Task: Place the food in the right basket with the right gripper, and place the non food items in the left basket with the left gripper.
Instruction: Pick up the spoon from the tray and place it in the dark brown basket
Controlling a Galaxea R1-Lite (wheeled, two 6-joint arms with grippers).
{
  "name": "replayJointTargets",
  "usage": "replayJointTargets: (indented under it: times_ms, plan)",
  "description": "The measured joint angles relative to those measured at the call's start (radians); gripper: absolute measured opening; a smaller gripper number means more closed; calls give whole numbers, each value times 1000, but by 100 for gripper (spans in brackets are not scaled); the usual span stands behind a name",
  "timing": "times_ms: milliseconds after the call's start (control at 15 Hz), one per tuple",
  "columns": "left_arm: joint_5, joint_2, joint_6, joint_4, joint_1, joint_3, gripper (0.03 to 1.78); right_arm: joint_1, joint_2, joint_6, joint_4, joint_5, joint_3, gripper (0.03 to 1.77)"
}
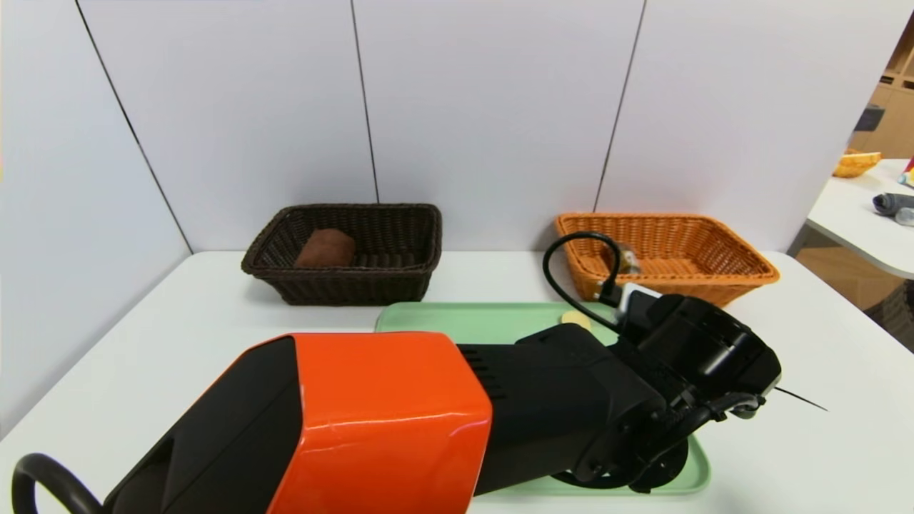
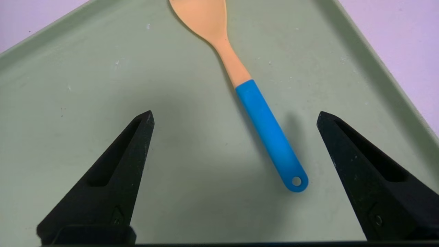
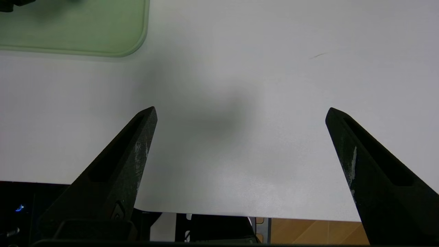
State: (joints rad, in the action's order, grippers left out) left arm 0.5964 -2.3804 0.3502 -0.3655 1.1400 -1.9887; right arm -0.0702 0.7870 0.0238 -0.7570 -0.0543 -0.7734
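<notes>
The pale yellow spoon with a blue handle (image 2: 269, 133) lies flat on the green tray (image 2: 85, 85); in the head view only its bowl (image 1: 575, 319) peeks past my left arm (image 1: 385, 421). My left gripper (image 2: 235, 115) hangs open over the tray, the handle lying between its fingers but nearer one of them, untouched. The brown rolled towel (image 1: 325, 248) rests in the left basket (image 1: 400, 282). The shiny food packet (image 1: 627, 258) lies in the right basket (image 1: 742, 275). My right gripper (image 3: 240, 111) is open and holds nothing, above bare white table (image 3: 274, 51) near its front edge.
White wall panels stand right behind both baskets. A black cable loop (image 1: 564, 264) rises from my left wrist in front of the orange basket. The tray's corner (image 3: 130, 44) shows in the right wrist view. A second table (image 1: 857, 214) with clutter stands at the far right.
</notes>
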Motion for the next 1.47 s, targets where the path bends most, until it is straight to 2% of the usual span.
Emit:
replayJointTargets:
  times_ms: [733,1067,1467]
  plan:
    - [11,-37,0,-10,-3,-1,169,0,-3,1,0,-6,-12,170]
    - [17,-47,-2,0,-53,-1,169,-1,-3,4,2,0,-12,170]
    - [17,-58,-11,32,-57,-1,169,-1,1,4,2,1,-8,170]
